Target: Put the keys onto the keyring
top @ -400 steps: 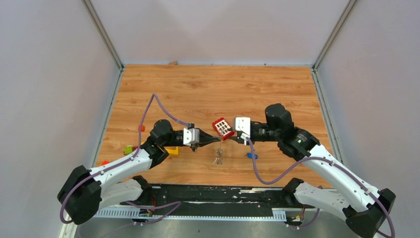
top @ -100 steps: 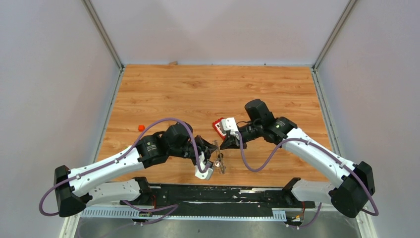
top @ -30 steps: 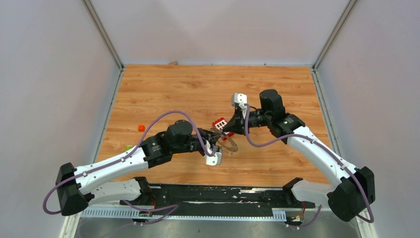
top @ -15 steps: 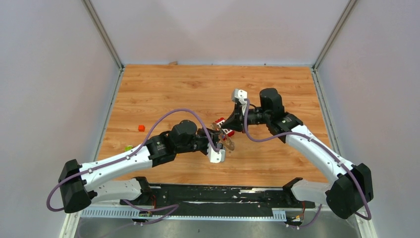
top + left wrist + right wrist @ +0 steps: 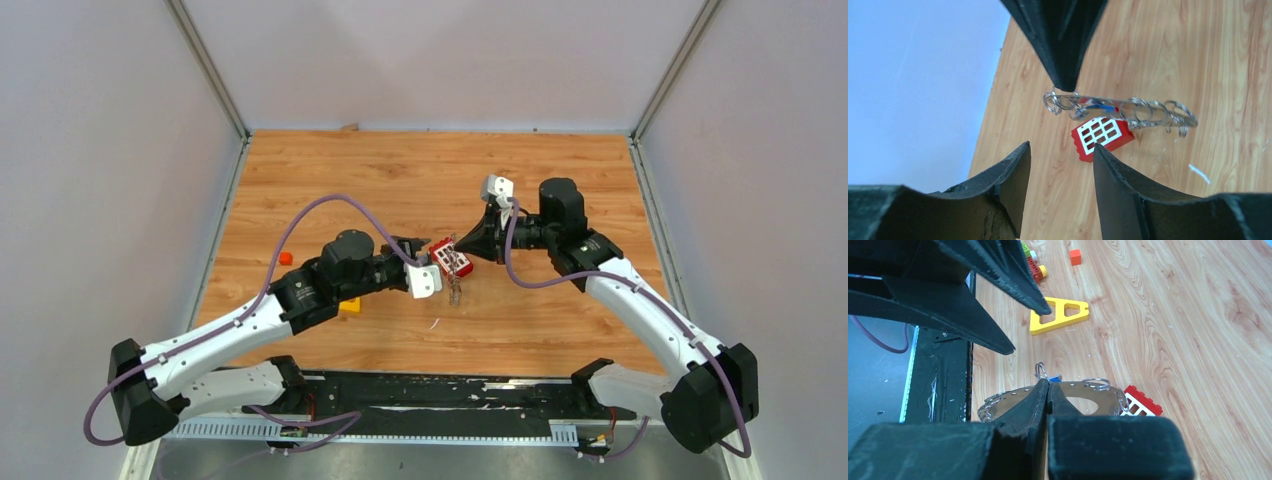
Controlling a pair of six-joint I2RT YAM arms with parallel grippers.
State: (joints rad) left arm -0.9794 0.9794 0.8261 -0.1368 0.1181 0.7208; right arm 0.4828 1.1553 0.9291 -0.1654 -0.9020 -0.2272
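The keyring [image 5: 1128, 107], a thin grey metal ring fringed with small silvery rings, hangs above the table. My right gripper [image 5: 1048, 385] is shut on its rim [image 5: 1083, 392]; from above, this gripper [image 5: 463, 246] sits beside the red block. A blue key head [image 5: 1103, 106] shows among the small rings, also visible just past my right fingertips [image 5: 1054, 378]; whether it is threaded on I cannot tell. My left gripper [image 5: 1060, 149] stands open and empty, a short way back from the ring, left of it in the top view [image 5: 430, 258].
A red block with white squares [image 5: 1103, 137] lies on the wood under the ring. A yellow triangular frame [image 5: 1058, 315] lies near the left arm. An orange cube [image 5: 1075, 256] and small coloured toy bits [image 5: 1034, 265] sit further left.
My left gripper has opened, let go of the ring and moved a little away from it. The right gripper has closed on the keyring and shifted slightly towards the far side of the table with it.
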